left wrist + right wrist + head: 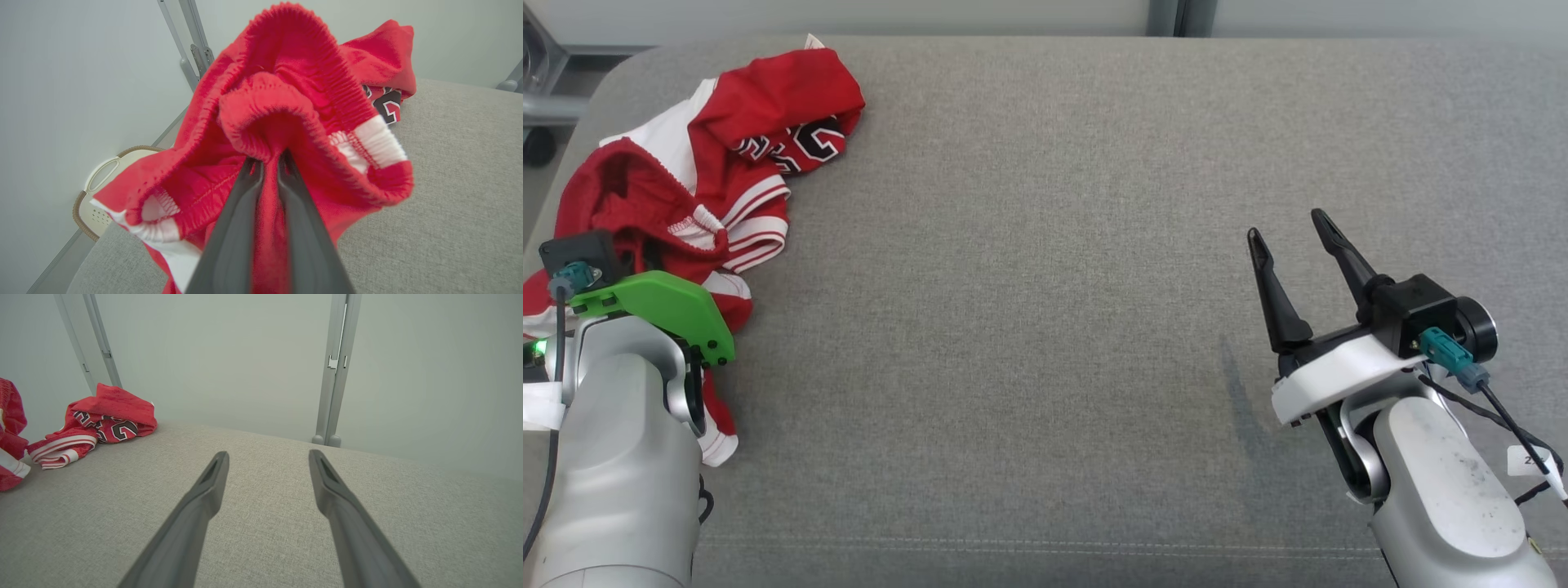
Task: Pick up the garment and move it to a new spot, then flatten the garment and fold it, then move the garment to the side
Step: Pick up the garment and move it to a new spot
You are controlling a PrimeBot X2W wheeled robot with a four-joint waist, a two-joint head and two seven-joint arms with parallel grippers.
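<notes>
**Fingers pinch garment at cushion's left corner**

Left gripper is clamped on the ribbed, elastic red hem. I see the garment crumpled, red with white striped trim, on grey woven cushion. Right gripper stands wide open, empty, well apart from it.

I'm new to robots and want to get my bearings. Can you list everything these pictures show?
garment: one, red with white stripes and black lettering, crumpled at the far left of the padded surface
padded surface: one, grey fabric, spanning the head view
metal posts: two, grey, upright by the pale wall behind the surface
pale object: one, cream with a brown rim, beyond the surface's edge; unclear what it is
left claw: one, dark fingers, shut on a fold of the garment
right claw: one, dark fingers, open and empty, over the surface's right side
</notes>
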